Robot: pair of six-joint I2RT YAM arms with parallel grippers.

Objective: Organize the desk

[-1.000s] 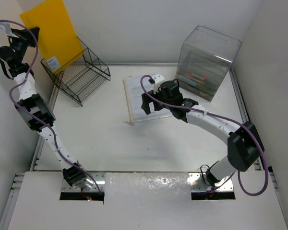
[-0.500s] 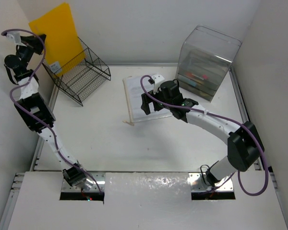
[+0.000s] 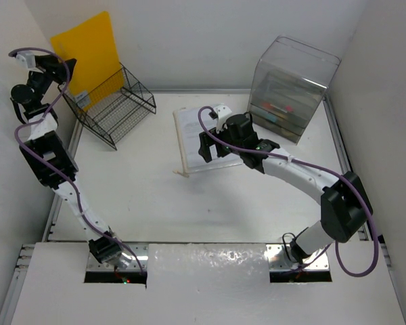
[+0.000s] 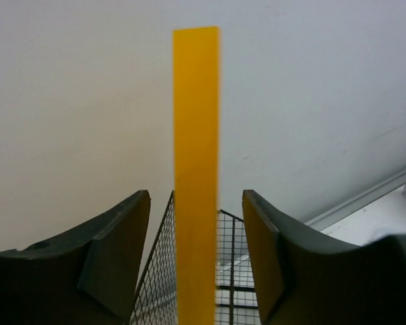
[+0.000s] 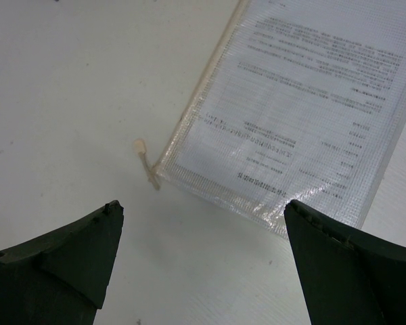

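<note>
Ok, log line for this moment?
left gripper open, straddling upright yellow folder, gaps both sides | folder's lower end at black wire rack | right gripper open above clear document sleeve on desk

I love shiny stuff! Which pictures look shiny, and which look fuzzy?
Top external view: bright glare on the crinkly strip at the near edge. Left wrist view: the yellow folder has soft edges, and the dark fingers are fuzzy. Right wrist view: the paper sleeve is sharper.
</note>
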